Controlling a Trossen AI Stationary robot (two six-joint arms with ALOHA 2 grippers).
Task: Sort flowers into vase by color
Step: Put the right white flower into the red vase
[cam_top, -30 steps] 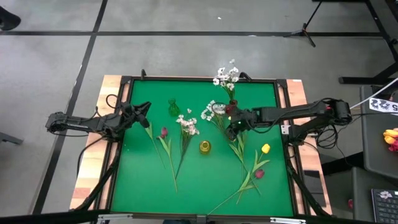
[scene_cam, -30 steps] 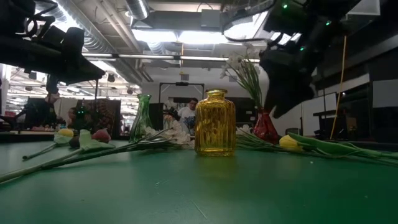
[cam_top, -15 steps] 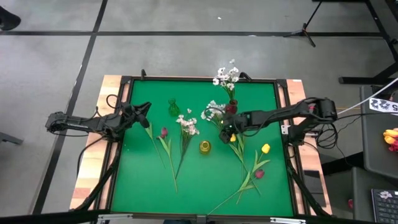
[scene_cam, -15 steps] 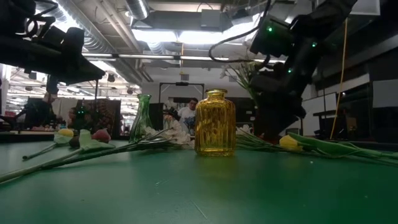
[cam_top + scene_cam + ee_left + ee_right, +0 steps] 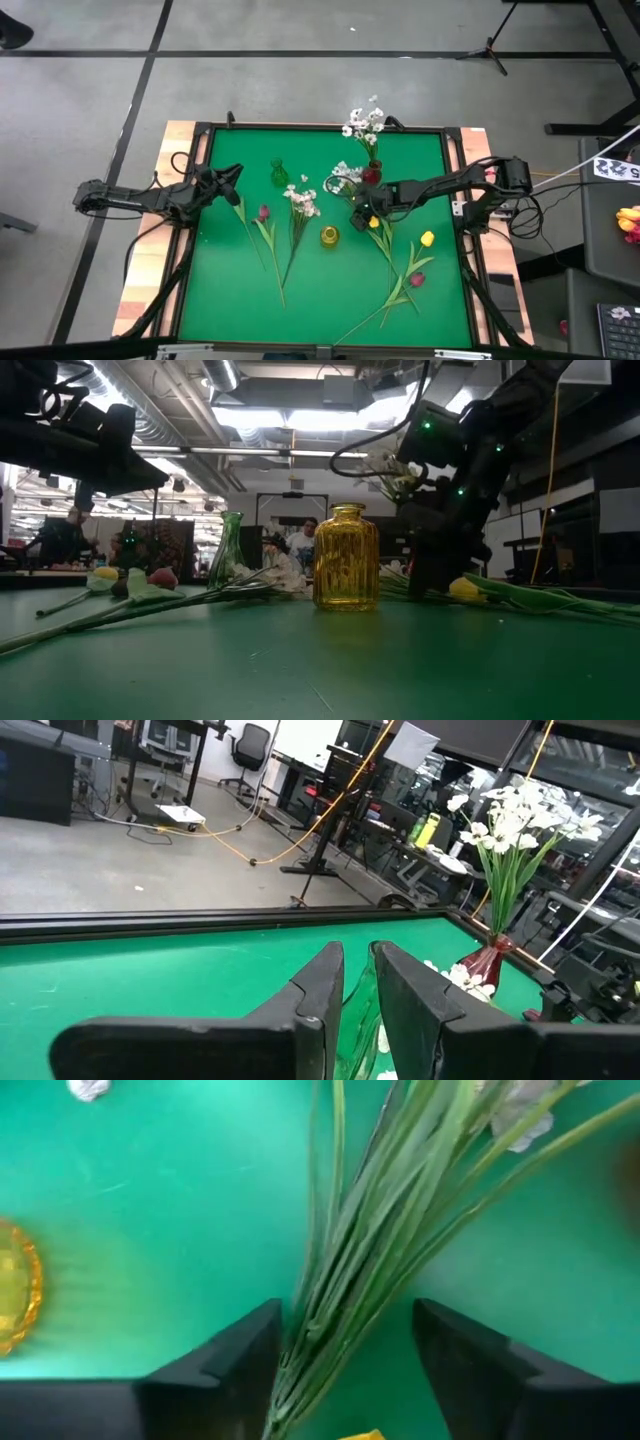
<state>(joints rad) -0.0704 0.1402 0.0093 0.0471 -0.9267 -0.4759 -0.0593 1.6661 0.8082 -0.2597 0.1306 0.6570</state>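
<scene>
Fingers of the right gripper (image 5: 345,1370) stand wide apart, one on each side of a bunch of green stems (image 5: 370,1250). They do not squeeze the stems. From above, this gripper (image 5: 362,214) is low over the middle of the green table (image 5: 220,290), just beside a yellow tulip head (image 5: 375,222) and near the yellow jar (image 5: 329,236). The stems belong to a white flower spray (image 5: 347,180) that lies flat on the table.

Right behind the gripper stands a red vase (image 5: 372,174). It already holds tall white flowers (image 5: 363,121). From table height, the yellow jar (image 5: 346,557) is in the middle, and the right arm comes down beside it.

More flowers lie on the table. Another white spray (image 5: 303,201) lies between the green vase (image 5: 279,173) and the yellow jar. A dark red tulip (image 5: 263,212) lies to the left of that spray. Near the right edge lie a second yellow tulip (image 5: 427,238) and another dark red tulip (image 5: 417,279), with long stems and leaves.

The left gripper (image 5: 231,178) waits above the left side of the table, well apart from the other arm. Its fingers (image 5: 415,1000) are close together, with only a thin gap between them, and they hold nothing. Past them, the green vase (image 5: 362,1015) can be seen through the gap.
</scene>
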